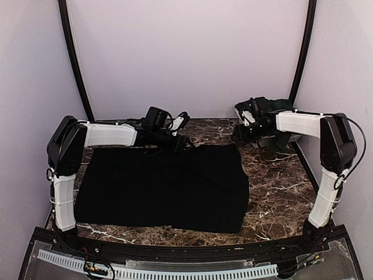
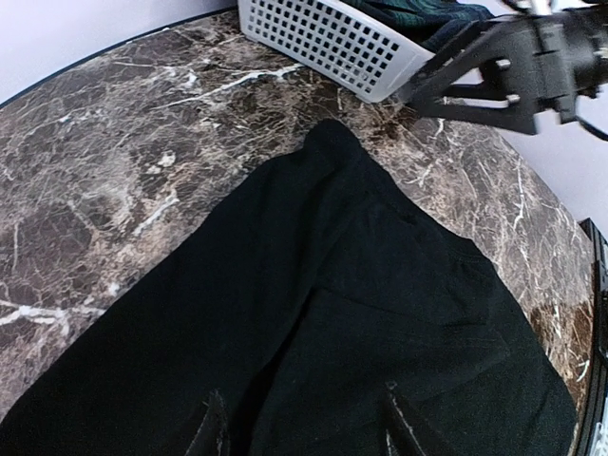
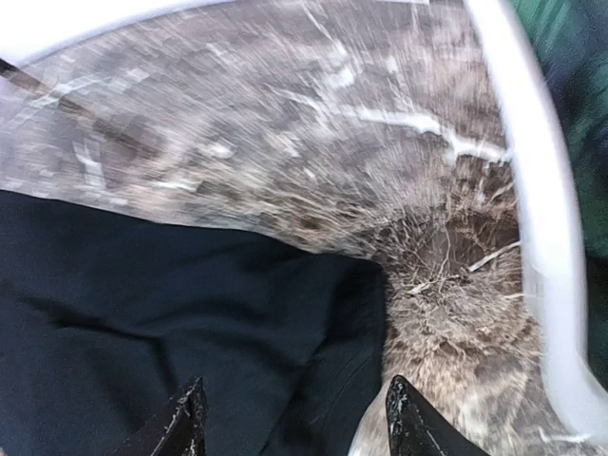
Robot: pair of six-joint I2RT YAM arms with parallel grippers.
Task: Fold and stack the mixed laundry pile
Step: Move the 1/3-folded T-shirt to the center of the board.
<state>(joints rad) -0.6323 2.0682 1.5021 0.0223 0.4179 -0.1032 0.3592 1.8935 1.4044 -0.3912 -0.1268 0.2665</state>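
Left end effector (image 1: 179,140), in the top external view, reaches over the far edge of the black cloth (image 1: 163,186). This cloth lies spread flat on the marble bench (image 1: 280,192), covering the middle and the left part of it. From this view I cannot tell how wide the jaws stand. The right end effector (image 1: 242,131) is at the far right corner of the bench, just beside a heap of dark green tartan garment (image 1: 278,107).

In the left wrist view, the two fingers (image 2: 211,429) of the left end effector stand apart at the bottom edge. The black cloth lies flat under them and in the gap, and nothing is pinched. The far corner of the cloth points toward the white slatted basket (image 2: 323,38); it is near the basket but does not touch it. The tartan garment is inside this basket. The right end effector shows at the upper right, in front of the basket.

The right wrist view is blurred. Its fingers (image 3: 182,425) are also spread apart and hold nothing. Below them is one corner of the black cloth and bare brown marble. The white rim of the basket curves down the right side, with green tartan behind it.
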